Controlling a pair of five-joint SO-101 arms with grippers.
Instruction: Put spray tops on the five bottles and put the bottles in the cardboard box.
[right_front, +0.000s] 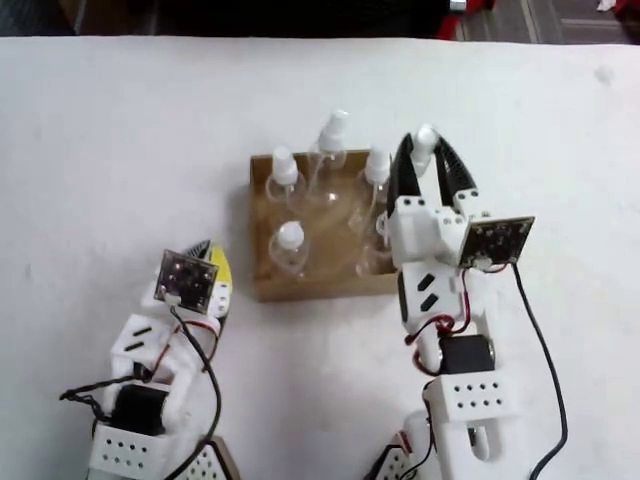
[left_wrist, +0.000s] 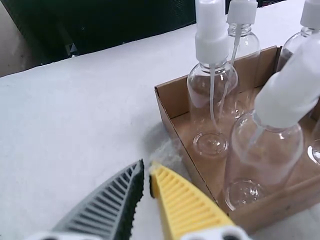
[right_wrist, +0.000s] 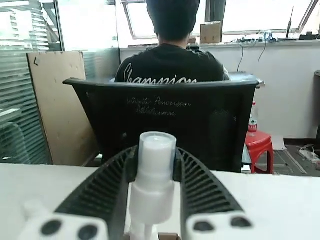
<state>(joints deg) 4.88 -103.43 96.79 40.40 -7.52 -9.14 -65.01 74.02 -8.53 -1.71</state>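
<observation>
The fifth bottle's spray top (right_wrist: 156, 160) sat pinched between the black jaws of the right claw (right_front: 425, 143), which were clamped against its sides. This was at the upper right of the high view, by the right-hand wall of the cardboard box (right_front: 300, 285). The bottle's body stood uncapped inside the box, at its lower right. Fitting the top looked the likeliest trouble: lowered off-centre onto the neck, it would probably tip the bottle or shove the box along the bench (right_front: 120, 150). The hold was on the top alone, so no bottle could drop away from it. The four capped bottles (right_front: 288, 240) stood close together inside the box, the nearest just beside the claw, and a wide release might knock one over. The left claw (left_wrist: 146, 176), jaws all but touching and holding nothing, lay low near the box's lower left corner.
</observation>
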